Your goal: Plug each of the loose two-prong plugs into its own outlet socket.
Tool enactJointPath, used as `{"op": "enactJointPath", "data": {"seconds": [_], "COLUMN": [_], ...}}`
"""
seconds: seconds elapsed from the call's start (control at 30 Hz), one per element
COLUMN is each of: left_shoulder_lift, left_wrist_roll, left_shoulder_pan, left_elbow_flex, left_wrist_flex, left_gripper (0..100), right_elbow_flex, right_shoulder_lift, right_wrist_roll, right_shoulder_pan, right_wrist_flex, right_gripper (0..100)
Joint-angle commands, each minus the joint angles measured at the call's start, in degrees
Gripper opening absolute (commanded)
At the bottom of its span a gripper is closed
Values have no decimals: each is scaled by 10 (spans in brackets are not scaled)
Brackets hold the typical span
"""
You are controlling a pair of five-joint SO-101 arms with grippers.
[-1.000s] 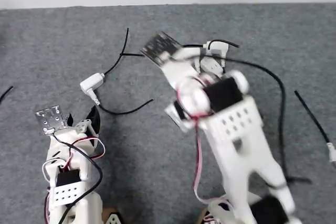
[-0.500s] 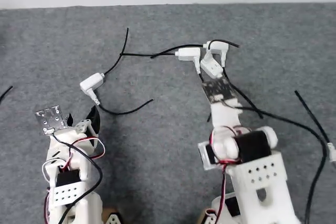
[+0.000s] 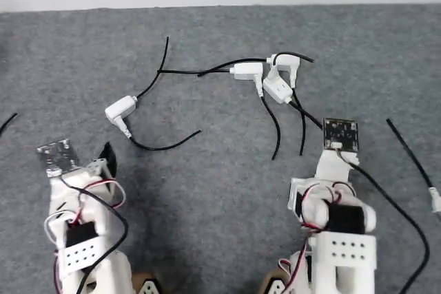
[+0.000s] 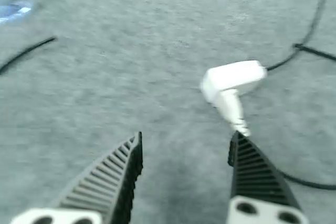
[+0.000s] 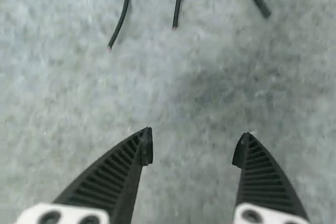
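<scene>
Left gripper (image 4: 187, 139): released, jaws wide apart, just short of the loose plug (image 4: 231, 80).
Right gripper (image 5: 196, 136): released, empty, over the grey surface (image 5: 63, 93) near two cable ends (image 5: 118, 27).
Plug cluster (image 3: 265, 77): far middle of the surface, well apart from both arms.

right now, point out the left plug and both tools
left plug (image 4: 233, 80), left wrist view, white body
left tool (image 4: 187, 139), left wrist view, midway between fingertips
right tool (image 5: 195, 134), right wrist view, midway between fingertips
</scene>
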Motion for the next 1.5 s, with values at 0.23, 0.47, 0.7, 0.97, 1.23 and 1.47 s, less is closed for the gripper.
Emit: {"op": "enactJointPath", "data": {"seconds": [0.23, 0.47, 0.7, 0.97, 1.23, 1.47], "left_shoulder_lift": [-5, -5, 2, 164, 429, 615], "left_wrist_roll": [-189, -331, -471, -595, -787, -865], "left_shoulder_pan": [-98, -275, -375, -423, -460, -455], "left_elbow_flex": [-146, -370, -696, -866, -1042, -1193], "left_wrist_flex": [281, 426, 683, 702, 724, 772], "left_gripper": [250, 250, 250, 250, 250, 252], "right_elbow_flex": [193, 218, 237, 244, 248, 248], "right_shoulder_lift": [-167, -291, -354, -351, -351, -351], "right_wrist_roll": [112, 126, 127, 157, 171, 175], "right_shoulder_pan": [8, 8, 8, 8, 8, 7], "right_wrist_flex": [-125, -65, -37, -34, -34, -34], "right_gripper": [248, 248, 248, 248, 248, 248]}}
